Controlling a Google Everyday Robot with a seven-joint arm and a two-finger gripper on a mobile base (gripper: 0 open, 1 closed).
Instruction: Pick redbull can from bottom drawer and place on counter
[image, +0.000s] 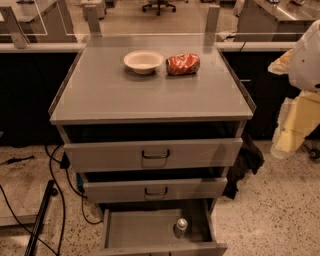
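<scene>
Speckled stone floor (280, 210) and a long pale bench with glass panels (30, 47) frame a grey metal cabinet in a workroom. At the right edge of the view, the robot's pale yellow hand (291, 131) hangs in the air beside the cabinet, higher than the worktop. It is well apart from everything on or in the cabinet. Whether it is open or closed cannot be told from here, and nothing can be seen in its hold. A white rounded arm section (306, 56) sits above it.

Nearest the hand, a dark cloth (248, 159) slumps against the cabinet's side. The cabinet has three drawers, all pulled out in steps. Two carry dark loop handles: the upper drawer (155, 154) and the middle drawer (155, 190).

The third, the bottom drawer (135, 231), juts out farthest and holds one item. That single redbull can (180, 228) stands upright on the drawer's floor, towards the right side, its long axis vertical and its shiny lid pointing up.

On the worktop (150, 97), towards the back, rest two things: one white bowl (143, 61) and, just beside it, one crushed red-orange soda can (183, 64) lying on its side. Black cables (55, 165) trail across the floor on the far side.
</scene>
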